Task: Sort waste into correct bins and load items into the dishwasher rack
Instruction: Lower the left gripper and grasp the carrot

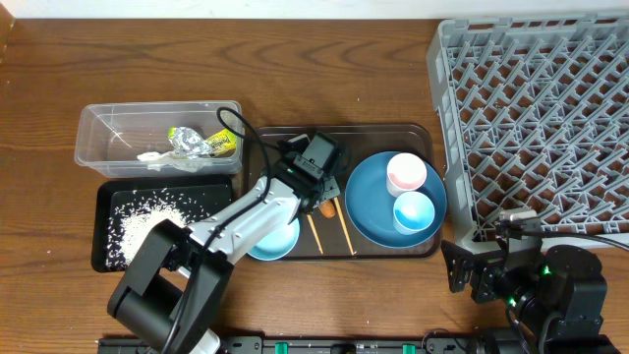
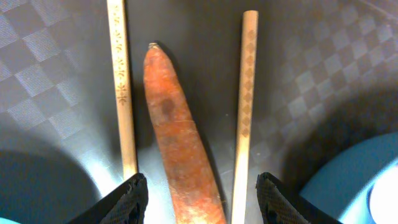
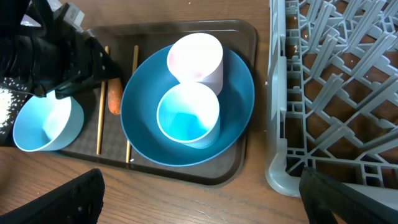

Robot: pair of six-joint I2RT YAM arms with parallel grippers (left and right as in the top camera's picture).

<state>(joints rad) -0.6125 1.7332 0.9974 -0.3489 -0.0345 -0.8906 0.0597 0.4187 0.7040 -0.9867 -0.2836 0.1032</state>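
step in hand: waste sorting, picking the orange sausage piece (image 2: 180, 143). it lies on the brown serving tray (image 3: 155, 34) between the two chopsticks (image 2: 121, 93), near the blue plate (image 1: 369, 211). left fingers (image 2: 127, 199) are apart, low over it, nothing clamped yet. the sausage sits in the gap between them, but each fingertip stands at or just outside a chopstick.

next move, as i judge it: close on the sausage alone, lift, carry it to a bin. risk: closing from this spread may drag both chopsticks in. the sausage is also tilted relative to them, so the grip may land off-centre. which bin it belongs in i can't tell; the black tray seems likely, since that holds the food.

right fingers (image 3: 62, 199) are wide apart and hold nothing, parked over the surface at the near edge, beside the rack corner.

containers:
- clear tub (image 1: 98, 133): crumpled napkin (image 1: 157, 155) and yellow-green wrapper (image 1: 206, 143).
- black tray (image 1: 103, 256): loose rice grains (image 1: 147, 221), nothing else seen.
- brown serving tray: plate, pale blue bowl (image 3: 46, 124), chopsticks, sausage.
- plate: pink cup (image 1: 405, 174) and light blue cup (image 1: 414, 211) stand on it, touching each other.
- bowl: looks empty.
- dishwasher rack (image 1: 531, 118): no item in the visible part, loading not started.
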